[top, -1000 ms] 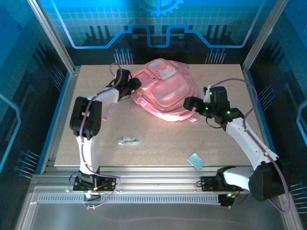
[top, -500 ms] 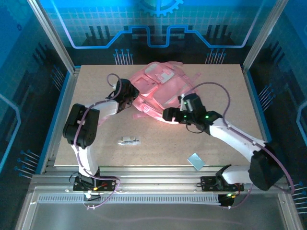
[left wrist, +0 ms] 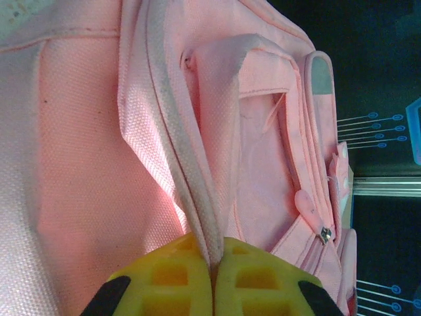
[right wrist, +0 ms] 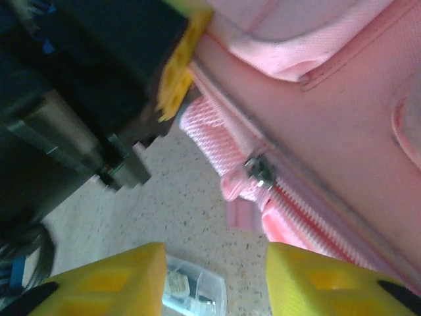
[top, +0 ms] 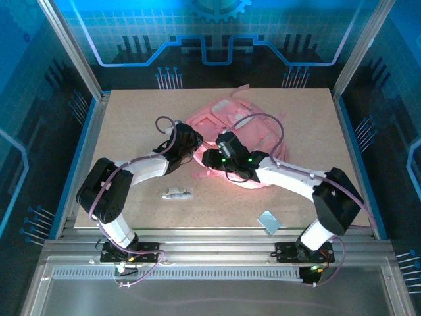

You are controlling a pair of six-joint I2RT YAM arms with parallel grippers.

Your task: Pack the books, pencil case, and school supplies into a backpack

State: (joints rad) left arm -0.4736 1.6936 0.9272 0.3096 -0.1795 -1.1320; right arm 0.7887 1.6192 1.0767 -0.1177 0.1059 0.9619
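The pink backpack (top: 227,125) lies at the back middle of the table, crumpled. My left gripper (top: 192,140) is at its left edge, shut on the zippered edge of the backpack (left wrist: 197,191); the yellow fingers (left wrist: 177,276) pinch it flat. My right gripper (top: 208,158) hovers by the bag's near-left side, open, with nothing between its fingers (right wrist: 108,283). Just ahead of it hangs a pink zipper pull (right wrist: 258,174). A clear packet of school supplies (top: 177,193) lies on the board, and a pale blue rectangle (top: 268,221) lies near the front. The books and pencil case are out of view.
The left gripper's black body (right wrist: 92,72) stands close to the right gripper, at its upper left. Metal frame rails (top: 217,247) run along the front edge. Blue enclosure walls (top: 39,131) surround the table. Bare board lies between the packet and the blue rectangle.
The left gripper has shut on the bag's zippered edge and drawn it rightward and nearer. The right arm swung left across the backpack to its near-left side, its jaws narrowing. The backpack has shifted and crumpled.
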